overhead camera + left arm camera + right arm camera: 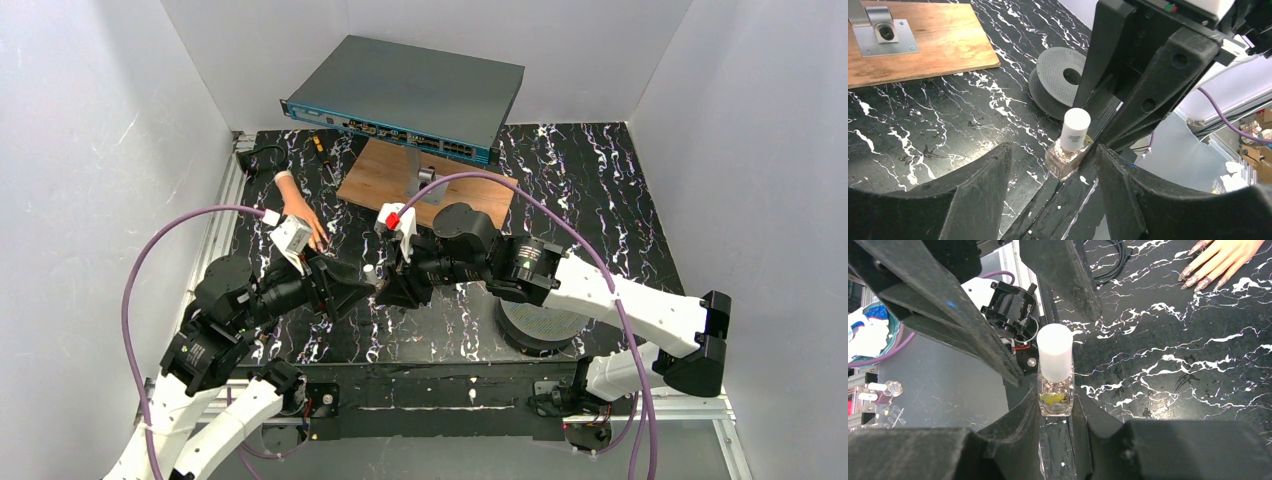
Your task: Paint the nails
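Nails [1198,277]: long, pointed, with a speckled glittery look, on the peach mannequin hand [300,212]. The hand lies flat on the black marbled table [600,200], far-left area. In the top view (12 = away from the arm bases) its fingers point to about 5 o'clock and the wrist stub to 11. Neither gripper touches the nails; they sit at roughly 10 o'clock from the polish bottle [1055,390], near but clearly apart. The bottle is a small clear glass body with flecks and a yellowish patch inside, its white cap [1054,352] on, upright, at mid-table near the front edge. The right gripper [1055,412] comes in from 3 o'clock with its fingers pressed onto the glass body from both sides, pinching it below the cap. The left gripper [1053,150] comes in from 9 o'clock, fingers spread, one on each side of the bottle with visible gaps; no contact seen in either wrist view. The two grippers meet nose to nose over the bottle. The wooden board [400,175] with a metal bracket is at 12 to 1 o'clock from the bottle, and the network switch [405,95] is propped above it. The grey perforated spool [1058,75] is at about 4 o'clock, under the right arm. A purple cable [135,270] loops off each arm.
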### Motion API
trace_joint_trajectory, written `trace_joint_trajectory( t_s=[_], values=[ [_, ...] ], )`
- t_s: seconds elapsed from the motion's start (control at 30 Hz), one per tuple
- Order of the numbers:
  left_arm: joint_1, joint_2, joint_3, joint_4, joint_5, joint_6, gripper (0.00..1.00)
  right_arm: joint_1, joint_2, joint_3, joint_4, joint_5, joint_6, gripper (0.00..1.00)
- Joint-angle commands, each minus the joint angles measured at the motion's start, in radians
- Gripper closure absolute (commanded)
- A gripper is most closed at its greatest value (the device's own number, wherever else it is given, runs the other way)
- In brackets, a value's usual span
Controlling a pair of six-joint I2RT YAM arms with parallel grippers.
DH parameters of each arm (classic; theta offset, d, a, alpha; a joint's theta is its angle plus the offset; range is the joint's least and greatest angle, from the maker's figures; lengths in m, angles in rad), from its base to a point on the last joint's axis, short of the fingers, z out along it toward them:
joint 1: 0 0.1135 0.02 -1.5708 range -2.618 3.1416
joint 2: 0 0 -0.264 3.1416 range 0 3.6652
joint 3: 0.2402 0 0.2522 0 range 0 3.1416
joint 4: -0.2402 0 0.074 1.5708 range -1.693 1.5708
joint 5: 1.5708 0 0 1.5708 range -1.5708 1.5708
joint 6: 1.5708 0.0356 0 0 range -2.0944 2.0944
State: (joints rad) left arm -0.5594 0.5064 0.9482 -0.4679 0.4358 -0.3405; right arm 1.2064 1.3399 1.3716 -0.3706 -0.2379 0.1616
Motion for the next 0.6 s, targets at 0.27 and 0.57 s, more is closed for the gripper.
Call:
trace_joint_trajectory(
  t_s=[0.27,0.57],
  values=[
    [0.003,-0.013,-0.062,0.114,0.022,-0.040,0.46,0.005,0.000,0.041,0.055,-0.045,0.018,0.99],
    [0.003,-0.006,-0.067,0.143,0.040,-0.050,0.56,0.008,0.001,0.040,0.057,-0.059,0.018,0.99]
  ],
)
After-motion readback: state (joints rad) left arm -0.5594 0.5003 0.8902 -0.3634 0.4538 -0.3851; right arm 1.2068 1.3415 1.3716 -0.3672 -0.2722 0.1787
